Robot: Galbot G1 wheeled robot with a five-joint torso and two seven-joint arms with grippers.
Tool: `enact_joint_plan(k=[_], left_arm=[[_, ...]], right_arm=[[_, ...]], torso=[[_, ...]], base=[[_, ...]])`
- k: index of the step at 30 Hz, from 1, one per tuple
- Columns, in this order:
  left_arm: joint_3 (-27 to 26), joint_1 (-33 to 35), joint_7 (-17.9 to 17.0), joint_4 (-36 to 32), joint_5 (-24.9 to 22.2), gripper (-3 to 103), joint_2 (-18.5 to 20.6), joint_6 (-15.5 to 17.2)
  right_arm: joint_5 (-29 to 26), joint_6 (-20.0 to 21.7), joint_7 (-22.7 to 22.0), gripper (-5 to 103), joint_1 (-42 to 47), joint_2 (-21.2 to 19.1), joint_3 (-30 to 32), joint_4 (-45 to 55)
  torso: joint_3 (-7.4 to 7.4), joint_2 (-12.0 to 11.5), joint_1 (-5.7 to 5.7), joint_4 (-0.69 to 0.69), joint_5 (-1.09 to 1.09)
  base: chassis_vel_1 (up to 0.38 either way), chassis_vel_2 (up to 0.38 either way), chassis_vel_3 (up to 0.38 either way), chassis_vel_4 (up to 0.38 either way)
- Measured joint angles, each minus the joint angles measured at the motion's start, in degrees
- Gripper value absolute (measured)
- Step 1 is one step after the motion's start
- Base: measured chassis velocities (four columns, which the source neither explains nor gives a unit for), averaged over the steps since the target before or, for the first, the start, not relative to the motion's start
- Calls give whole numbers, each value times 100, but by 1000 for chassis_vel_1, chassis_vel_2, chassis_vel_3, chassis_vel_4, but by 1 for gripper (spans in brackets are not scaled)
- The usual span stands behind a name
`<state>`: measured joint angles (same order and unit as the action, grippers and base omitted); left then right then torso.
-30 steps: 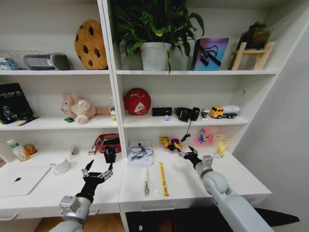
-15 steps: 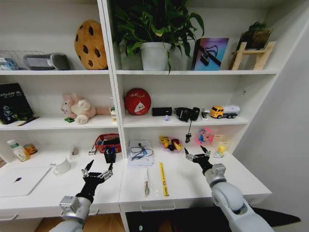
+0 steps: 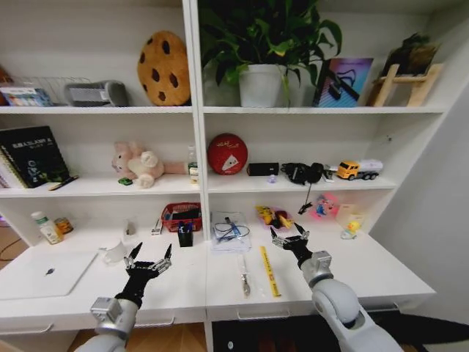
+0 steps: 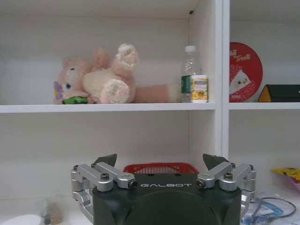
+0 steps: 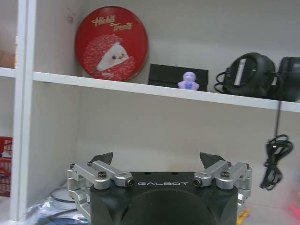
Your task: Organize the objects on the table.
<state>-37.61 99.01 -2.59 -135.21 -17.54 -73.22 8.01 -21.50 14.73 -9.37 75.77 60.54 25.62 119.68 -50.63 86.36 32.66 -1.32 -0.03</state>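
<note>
On the white table (image 3: 359, 273), a slim silver laptop (image 3: 42, 272) lies closed at the far left. My left gripper (image 3: 150, 254) hovers open over the desk, in front of a black cup of marker pens (image 3: 185, 233). My right gripper (image 3: 290, 233) is open above the desk, beside a yellow ruler (image 3: 270, 270) and a silver pen-like tool (image 3: 244, 275). A tiny green toy car (image 3: 125, 181) rests on the shelf by the pink plush bear (image 3: 135, 163). The left wrist view shows the open left gripper (image 4: 161, 161) and the toy car (image 4: 75, 100). In the right wrist view the right gripper (image 5: 157, 159) is open.
A red basket (image 3: 182, 215), a clear pouch of cables (image 3: 231, 231), a white mug (image 3: 113, 253) and small bottles (image 3: 45, 229) stand along the back of the desk. Small toys (image 3: 322, 207) sit at the back right. The shelf's upright (image 3: 198, 161) splits the desk.
The camera has turned left, so everything sits further right in the picture. My right gripper now stands closer to the yellow ruler. Both grippers stay open.
</note>
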Motion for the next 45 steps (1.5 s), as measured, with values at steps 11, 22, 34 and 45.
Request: enact_joint_plan(k=[11, 22, 34, 45], left_arm=[[0, 0, 0, -1, 0, 100, 1, 0], [0, 0, -1, -1, 0, 100, 1, 0], [-3, 0, -8, 0, 0, 100, 1, 0], [2, 0, -2, 0, 0, 100, -1, 0]], right_arm=[[14, 20, -29, 100, -40, 106, -138, -62], [39, -20, -108, 100, -123, 88, -157, -188], [-77, -389, -276, 100, 29, 104, 153, -217], [49, -360, -87, 100, 230, 119, 358, -86]], torso=[[-1, -1, 2, 0, -1], [-1, 0, 2, -2, 6], [0, 0, 1, 2, -4], [0, 0, 1, -4, 5]], base=[[327, 329, -328, -319], [361, 368, -359, -362], [225, 209, -212, -228], [-53, -28, 45, 32]])
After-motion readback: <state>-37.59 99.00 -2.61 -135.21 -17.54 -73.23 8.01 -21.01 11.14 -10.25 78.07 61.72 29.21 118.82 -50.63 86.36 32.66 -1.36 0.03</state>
